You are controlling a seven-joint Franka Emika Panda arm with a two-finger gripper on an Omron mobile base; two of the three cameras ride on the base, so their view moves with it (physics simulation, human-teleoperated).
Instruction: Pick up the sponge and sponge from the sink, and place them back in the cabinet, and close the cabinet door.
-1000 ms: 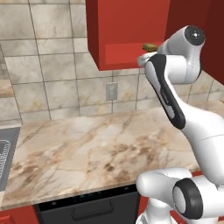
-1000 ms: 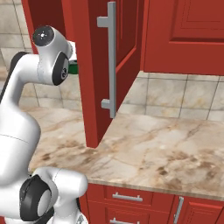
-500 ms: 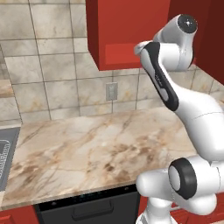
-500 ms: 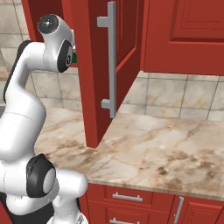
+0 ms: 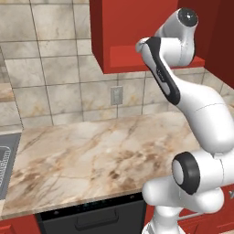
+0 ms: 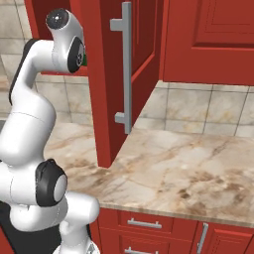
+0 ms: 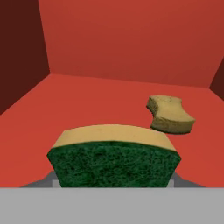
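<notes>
Reaching up high, the white arm (image 5: 201,105) bends over the tabletop (image 5: 96,155) and goes into the big red cabinet (image 5: 123,32) on the wall. The tabletop is brown and cream stone, and it runs along a wall of tan tiles. A small grey plug plate (image 5: 116,95) sits on those tiles, under the cabinet.

The cabinet door (image 6: 111,74) is the next biggest thing. It is tall and red, and it stands wide open, sticking out over the tabletop. A long silver handle (image 6: 125,69) runs up and down its front. In the right base view the arm's round head is just left of the door, and a tiny bit of green peeks out beside it.

At the far left edge of the left base view, a grey strip of the sink (image 5: 6,164) shows, set into the tabletop and well apart from the arm.

In the hand view, the red shelf (image 7: 87,105) lies flat, with red walls at the back and sides.

The tool (image 7: 113,179) is clenched on the green sponge (image 7: 113,162). The sponge has a dark green face and a yellow layer on top of it in this view. It is held over the front part of the shelf. The tool's tips are hidden behind the sponge.

The tan sponge (image 7: 170,114) is the smallest thing. It lies on the shelf, farther back and to the right of the green one, and apart from it.
</notes>
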